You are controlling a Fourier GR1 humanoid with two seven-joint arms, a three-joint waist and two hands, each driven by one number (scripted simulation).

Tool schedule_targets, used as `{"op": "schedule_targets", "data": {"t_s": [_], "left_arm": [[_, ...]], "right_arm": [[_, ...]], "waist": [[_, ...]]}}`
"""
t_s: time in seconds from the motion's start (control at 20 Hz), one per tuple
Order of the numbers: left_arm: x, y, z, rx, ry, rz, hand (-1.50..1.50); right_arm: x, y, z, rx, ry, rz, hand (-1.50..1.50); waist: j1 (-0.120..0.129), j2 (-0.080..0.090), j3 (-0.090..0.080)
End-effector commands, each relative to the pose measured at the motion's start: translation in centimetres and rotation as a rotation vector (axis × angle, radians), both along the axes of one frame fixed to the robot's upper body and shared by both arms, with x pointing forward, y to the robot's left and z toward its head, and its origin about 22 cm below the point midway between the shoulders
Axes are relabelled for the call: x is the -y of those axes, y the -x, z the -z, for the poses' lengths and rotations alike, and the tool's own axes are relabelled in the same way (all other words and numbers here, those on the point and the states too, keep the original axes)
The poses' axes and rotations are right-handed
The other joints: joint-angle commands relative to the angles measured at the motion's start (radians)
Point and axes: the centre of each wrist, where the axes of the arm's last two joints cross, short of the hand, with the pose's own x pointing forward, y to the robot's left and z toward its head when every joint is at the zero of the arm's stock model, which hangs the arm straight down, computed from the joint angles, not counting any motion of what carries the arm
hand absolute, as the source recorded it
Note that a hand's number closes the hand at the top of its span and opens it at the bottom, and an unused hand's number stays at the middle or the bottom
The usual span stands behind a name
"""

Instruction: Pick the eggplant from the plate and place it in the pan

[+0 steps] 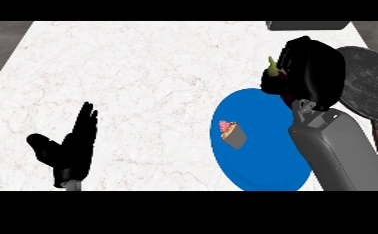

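Curling round the eggplant (277, 80), your right hand (314, 73) holds it above the blue plate's (258, 163) far rim, beside the pan (362, 85), poised for transfer. Your left hand (70, 150) is held open above the surface (148, 68), clear of the work.

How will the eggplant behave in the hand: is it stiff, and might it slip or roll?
The eggplant, mostly hidden by the right hand curled round it, looks solid, so probably stiff. Its dark skin seems smooth, so it may slip. Its rounded body might roll once set in the pan.
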Motion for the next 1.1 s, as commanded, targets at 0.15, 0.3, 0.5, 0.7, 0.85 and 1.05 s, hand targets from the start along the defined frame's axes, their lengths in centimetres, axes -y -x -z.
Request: {"op": "schedule_targets", "data": {"t_s": [0.15, 0.3, 0.5, 0.7, 0.85, 1.05], "left_arm": [[-0.1, 0.5, 2.2, -0.085, 0.027, 0.0, 0.0], [1.3, 0.4, 0.8, -0.061, 0.036, 0.029, 0.0], [-0.5, 0.4, 1.5, -0.061, 0.037, 0.016, 0.0], [1.4, 0.7, 2.1, -0.07, 0.031, 0.021, 0.0], [0.3, -0.7, 1.2, -0.064, 0.019, 0.032, 0.0], [0.0, -0.6, 0.8, -0.061, 0.04, 0.049, 0.0]], "right_arm": [[5.0, 0.3, -2.8, 0.077, -0.102, 0.081, 1.5], [7.8, -1.8, -1.1, 0.113, -0.146, 0.102, 1.5], [13.2, -4.0, 0.5, 0.111, -0.05, 0.175, 1.5], [17.5, -5.3, 2.6, 0.117, -0.03, 0.217, 1.5], [21.3, -5.9, 3.5, 0.114, -0.012, 0.236, 1.5], [24.4, -6.4, 4.7, 0.142, -0.099, 0.257, 1.5]], "waist": [[-0.003, 0.008, -0.008], [0.007, 0.01, -0.007], [0.015, 0.013, -0.007], [0.024, 0.017, -0.006], [0.032, 0.022, -0.006], [0.043, 0.024, -0.005]]}}
